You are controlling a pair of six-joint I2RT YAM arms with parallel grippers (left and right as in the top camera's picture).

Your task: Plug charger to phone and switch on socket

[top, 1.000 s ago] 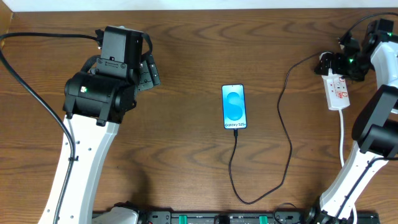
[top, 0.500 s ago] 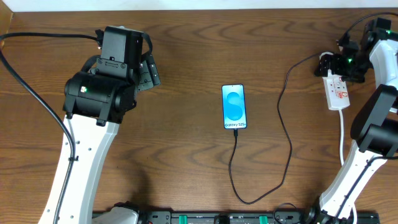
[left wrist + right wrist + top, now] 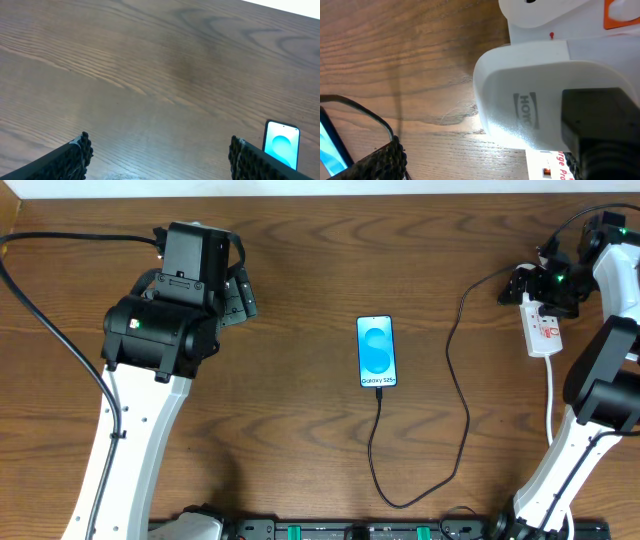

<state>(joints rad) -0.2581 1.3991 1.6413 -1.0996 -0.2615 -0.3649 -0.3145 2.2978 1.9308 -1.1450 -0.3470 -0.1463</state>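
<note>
"How far along are they?"

"The phone (image 3: 376, 352) lies flat in the middle of the surface (image 3: 300, 430), its blue screen facing up. The charger (image 3: 380, 405) leaves the phone's edge nearest the robot, loops toward the front and climbs to the socket (image 3: 545, 330) at the far right. The small tip looks seated in the phone, so I'd call that half done."

"And the other end?"

"The right pincer (image 3: 487, 152) hangs over the far end of the socket, jaws spread wide, with a pale plug head (image 3: 530, 100) between them. One finger stands clear of it, so I read that as open, not a grip. The head sits right against the socket, but I can't tell whether it's pushed fully home."

"The switch?"

"An orange switch (image 3: 622, 12) shows at the edge of the right wrist view, with nothing touching it. I can't make out whether it's on or off. My guess is that's the part left."

"What about the left arm?"

"The left pincer (image 3: 161, 152) hovers open and empty over bare wood, well apart from the phone and taking no part"
</note>
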